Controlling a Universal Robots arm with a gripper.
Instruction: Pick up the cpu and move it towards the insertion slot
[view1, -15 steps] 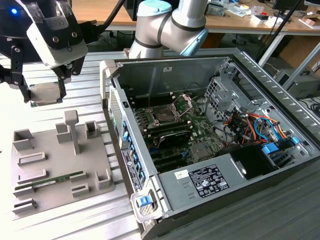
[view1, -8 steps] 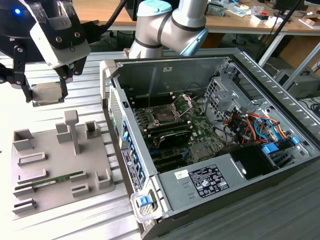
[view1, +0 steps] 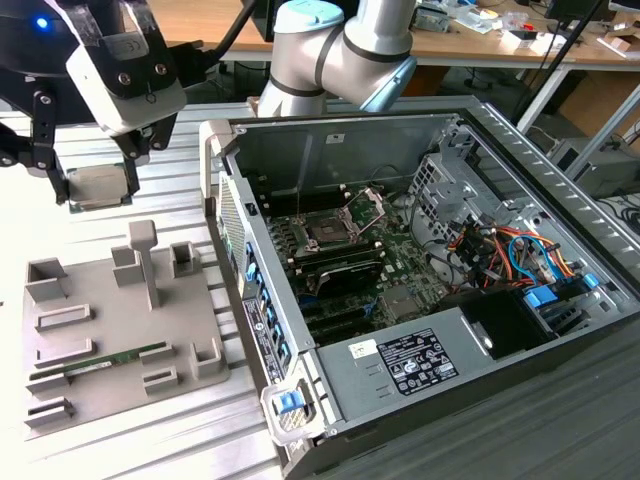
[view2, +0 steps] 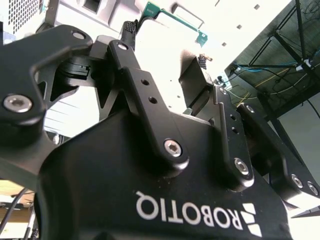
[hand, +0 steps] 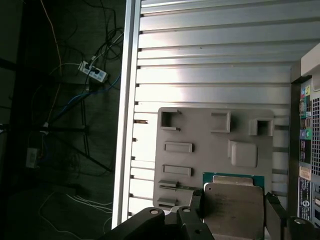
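End effector holds cpu above table.

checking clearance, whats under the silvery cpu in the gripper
The silvery square cpu, held in the black gripper, hangs over the grey fixture plate; the plate part beneath it is covered.

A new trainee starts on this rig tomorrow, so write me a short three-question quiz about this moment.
1. True or false: the claw grips the chip.
2. Fill in: the socket sits toward the exterior view's ____ of the chip.
3. The green memory stick lies: A on the grey tray; B in the socket; C in the claw.
Key: 1 true; 2 right; 3 A.
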